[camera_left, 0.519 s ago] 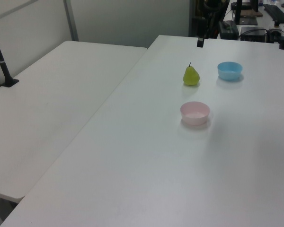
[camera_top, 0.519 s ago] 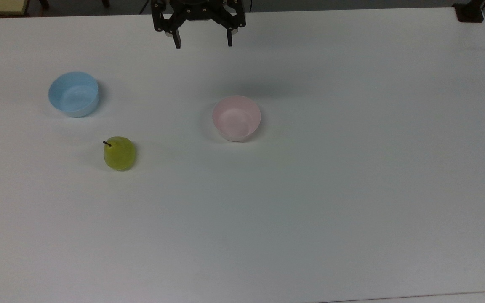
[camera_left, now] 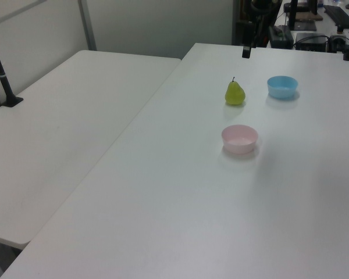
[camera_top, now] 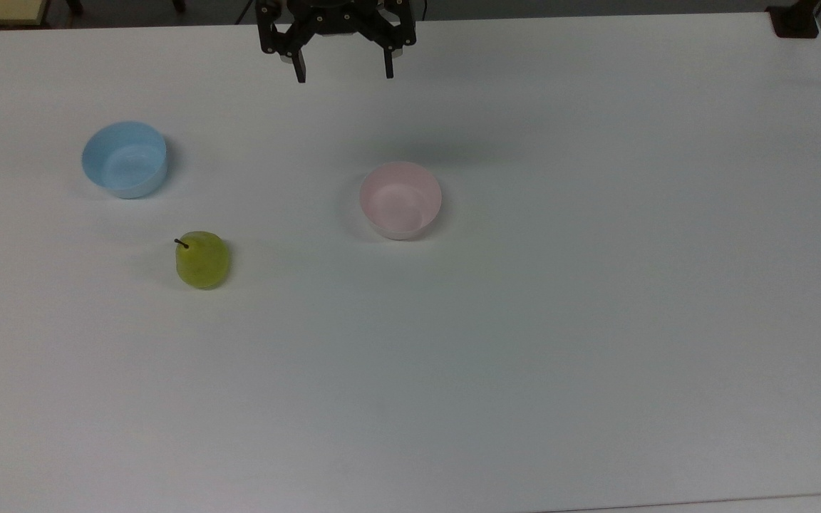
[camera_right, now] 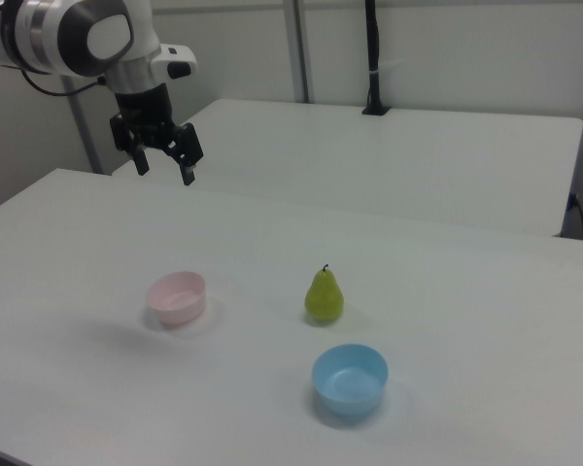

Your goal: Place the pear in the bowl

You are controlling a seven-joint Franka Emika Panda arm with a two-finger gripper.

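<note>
Gripper [camera_top: 344,73] hangs high, jaws spread wide and empty, well apart from the pear [camera_top: 202,260] standing upright near the blue bowl — reach not yet begun, next it must descend over that pear.

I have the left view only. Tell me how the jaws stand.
Observer: Open wide. The top view shows the gripper with nothing between the jaws.
Operator: Now give me its height.
Observer: In the right view it hangs well above the table, far from the pear.
Operator: Check inside the pink bowl.
Observer: The top view looks down into the pink bowl, and it is empty.
</note>
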